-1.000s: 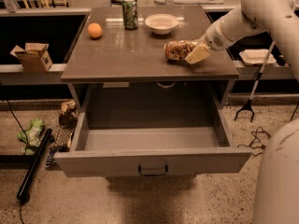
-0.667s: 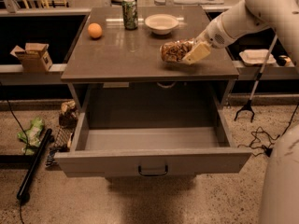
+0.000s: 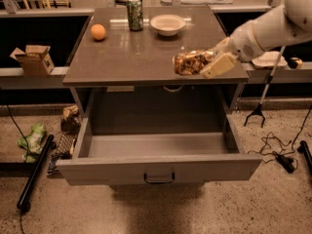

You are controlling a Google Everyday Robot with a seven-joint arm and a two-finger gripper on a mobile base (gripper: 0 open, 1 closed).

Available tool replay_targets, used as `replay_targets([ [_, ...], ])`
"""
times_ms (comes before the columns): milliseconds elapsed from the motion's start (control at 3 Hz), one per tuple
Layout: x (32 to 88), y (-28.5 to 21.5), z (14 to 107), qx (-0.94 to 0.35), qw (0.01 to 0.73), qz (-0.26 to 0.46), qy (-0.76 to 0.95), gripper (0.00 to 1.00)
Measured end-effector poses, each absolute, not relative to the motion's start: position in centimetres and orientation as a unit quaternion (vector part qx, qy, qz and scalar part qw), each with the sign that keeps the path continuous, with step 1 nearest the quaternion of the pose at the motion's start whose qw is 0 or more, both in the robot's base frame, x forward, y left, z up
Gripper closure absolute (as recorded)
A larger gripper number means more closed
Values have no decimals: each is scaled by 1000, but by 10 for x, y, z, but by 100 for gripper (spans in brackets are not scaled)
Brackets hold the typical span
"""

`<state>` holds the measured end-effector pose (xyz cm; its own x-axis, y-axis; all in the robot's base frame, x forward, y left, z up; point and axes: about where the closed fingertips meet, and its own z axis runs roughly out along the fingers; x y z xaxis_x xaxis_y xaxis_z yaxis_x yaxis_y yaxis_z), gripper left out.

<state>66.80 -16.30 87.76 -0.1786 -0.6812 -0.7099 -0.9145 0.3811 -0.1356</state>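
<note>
A clear snack bag [image 3: 191, 62] with brown contents is at the front right of the grey table top [image 3: 131, 57]. My gripper [image 3: 213, 62] reaches in from the right on a white arm and is shut on the bag's right end, with one tan finger [image 3: 220, 65] showing in front. Below the table edge, the drawer [image 3: 158, 168] stands pulled fully out with nothing visible inside. Farther back on the top are an orange [image 3: 98, 31], a green can [image 3: 135, 14] and a white bowl [image 3: 167, 24].
A cardboard box [image 3: 34, 58] sits on the left shelf and a white dish [image 3: 269, 60] on the right shelf. Floor clutter: green packet [image 3: 31, 139], black pole [image 3: 34, 172], bag [image 3: 70, 118] left of the drawer, grabber tool [image 3: 261, 106], cables [image 3: 278, 152] at right.
The gripper and the snack bag have shifted together slightly right and toward the table's front edge. The drawer and the other objects have not moved.
</note>
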Motion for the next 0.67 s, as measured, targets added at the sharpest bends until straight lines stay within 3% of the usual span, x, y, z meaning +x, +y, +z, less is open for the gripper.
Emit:
replay_targets([
  [667,627,-171,850,-527,363,202,741,100],
])
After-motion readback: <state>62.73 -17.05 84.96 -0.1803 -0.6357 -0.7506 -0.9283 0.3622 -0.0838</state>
